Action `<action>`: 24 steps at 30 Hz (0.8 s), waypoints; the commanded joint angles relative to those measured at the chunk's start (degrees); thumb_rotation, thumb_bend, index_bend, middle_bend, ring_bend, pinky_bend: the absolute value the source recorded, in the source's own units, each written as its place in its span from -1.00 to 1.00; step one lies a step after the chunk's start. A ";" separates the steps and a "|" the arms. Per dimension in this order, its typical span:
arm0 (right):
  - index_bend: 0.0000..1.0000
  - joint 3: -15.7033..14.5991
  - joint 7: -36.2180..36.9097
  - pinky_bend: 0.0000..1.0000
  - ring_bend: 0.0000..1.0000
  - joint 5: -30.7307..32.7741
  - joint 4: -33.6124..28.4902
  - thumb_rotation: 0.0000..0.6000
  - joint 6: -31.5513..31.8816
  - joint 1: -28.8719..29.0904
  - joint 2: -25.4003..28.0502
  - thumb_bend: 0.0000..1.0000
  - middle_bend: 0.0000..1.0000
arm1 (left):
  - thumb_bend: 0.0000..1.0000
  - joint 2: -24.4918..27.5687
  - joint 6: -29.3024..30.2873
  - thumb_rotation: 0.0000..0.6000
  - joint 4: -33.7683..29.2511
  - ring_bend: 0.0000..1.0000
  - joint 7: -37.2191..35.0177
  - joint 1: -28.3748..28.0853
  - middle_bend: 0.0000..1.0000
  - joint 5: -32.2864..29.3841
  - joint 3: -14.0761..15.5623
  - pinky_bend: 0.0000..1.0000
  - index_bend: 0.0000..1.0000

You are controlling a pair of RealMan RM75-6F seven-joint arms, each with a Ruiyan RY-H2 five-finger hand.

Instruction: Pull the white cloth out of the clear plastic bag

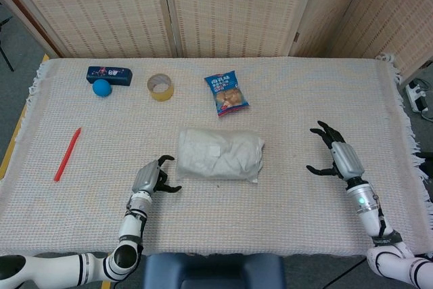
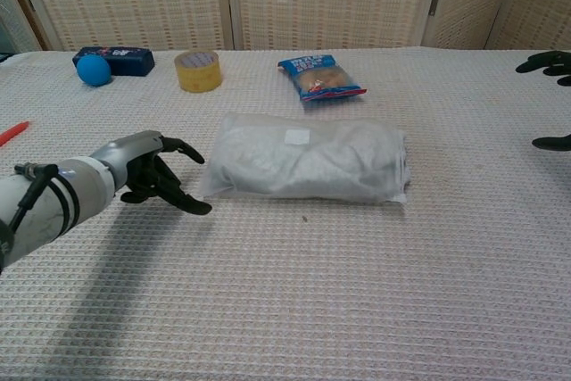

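Note:
The clear plastic bag lies flat in the middle of the table with the white cloth folded inside it. My left hand hovers just left of the bag's end with its fingers spread, holding nothing and a short gap from the plastic. My right hand stands well to the right of the bag, fingers apart and empty; in the chest view only its fingertips show at the frame edge.
Along the far side sit a blue snack packet, a roll of yellow tape, a blue ball and a dark blue box. A red pen lies at the left.

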 commanded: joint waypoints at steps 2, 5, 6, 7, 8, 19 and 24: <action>-0.71 0.01 -0.21 -1.00 -1.00 0.00 -0.02 1.00 0.27 -0.08 -0.04 -0.75 -1.00 | -0.60 -0.33 0.70 0.93 -0.74 1.00 -1.08 -0.02 1.00 1.00 -0.39 1.00 -0.19; -0.71 -0.03 -0.20 -1.00 -1.00 -0.05 -0.03 1.00 0.45 -0.20 0.05 -0.75 -1.00 | -0.53 -0.94 1.13 0.95 -0.53 1.00 -1.96 -0.13 1.00 1.33 -0.83 1.00 -0.09; -0.71 -0.06 -0.19 -1.00 -1.00 -0.07 -0.01 1.00 0.47 -0.23 0.08 -0.75 -1.00 | -0.53 -1.20 1.17 0.95 -0.26 1.00 -2.04 -0.27 1.00 0.95 -1.08 1.00 -0.07; -0.71 -0.04 -0.17 -1.00 -1.00 -0.07 0.04 1.00 0.51 -0.24 0.09 -0.75 -1.00 | -0.53 -1.45 1.15 0.95 0.01 1.00 -2.09 -0.41 1.00 0.50 -1.32 1.00 -0.06; -0.71 -0.04 -0.10 -1.00 -1.00 -0.08 0.05 1.00 0.52 -0.24 0.12 -0.75 -1.00 | -0.52 -1.74 1.18 0.95 0.45 1.00 -2.02 -0.60 1.00 0.07 -1.51 1.00 -0.05; -0.71 -0.04 0.17 -1.00 -1.00 -0.27 1.37 1.00 0.85 -0.24 -0.29 -0.75 -1.00 | -0.45 -3.58 1.41 0.94 3.52 1.00 -1.31 -1.90 1.00 -2.04 -2.48 1.00 0.14; -0.71 0.03 0.15 -1.00 -1.00 -0.15 1.52 1.00 1.13 -0.42 -0.26 -0.75 -1.00 | -0.18 -4.18 2.00 0.96 3.62 1.00 -1.45 -1.87 1.00 -1.82 -2.36 1.00 0.30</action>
